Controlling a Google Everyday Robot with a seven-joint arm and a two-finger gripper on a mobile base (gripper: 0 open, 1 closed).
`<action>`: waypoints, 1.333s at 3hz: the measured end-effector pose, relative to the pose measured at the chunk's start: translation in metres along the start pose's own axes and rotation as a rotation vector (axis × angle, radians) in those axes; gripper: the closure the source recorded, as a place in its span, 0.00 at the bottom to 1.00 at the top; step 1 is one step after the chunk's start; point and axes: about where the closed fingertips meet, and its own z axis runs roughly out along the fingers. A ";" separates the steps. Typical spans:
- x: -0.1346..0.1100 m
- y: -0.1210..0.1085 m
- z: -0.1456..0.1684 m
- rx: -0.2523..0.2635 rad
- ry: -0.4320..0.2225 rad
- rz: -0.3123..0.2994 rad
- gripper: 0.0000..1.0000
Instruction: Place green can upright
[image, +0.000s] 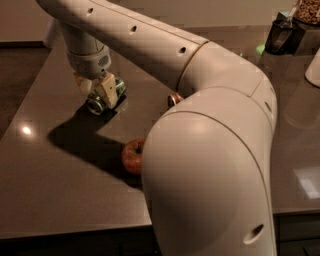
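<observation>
Currently, the gripper (96, 93) sits down over the green can (118, 87), which lies on its side on the dark table (45, 200). I cannot tell whether it grips. A firm hold across the can's body, then slow tipping onto one end, seems wise. A red apple (131, 156) and a copper can (174, 99) lie nearby, apparently clear.

No readable text, brand, number or sign anywhere. Green can (118, 87) label, right at gripper (97, 91): mottled pattern only, no legible lettering. Gripper sits low, directly at lying can.
</observation>
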 end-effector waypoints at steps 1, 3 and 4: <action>0.002 0.001 -0.003 -0.005 -0.025 0.033 0.65; 0.008 -0.013 -0.061 0.167 -0.245 0.244 1.00; 0.001 -0.009 -0.089 0.230 -0.407 0.380 1.00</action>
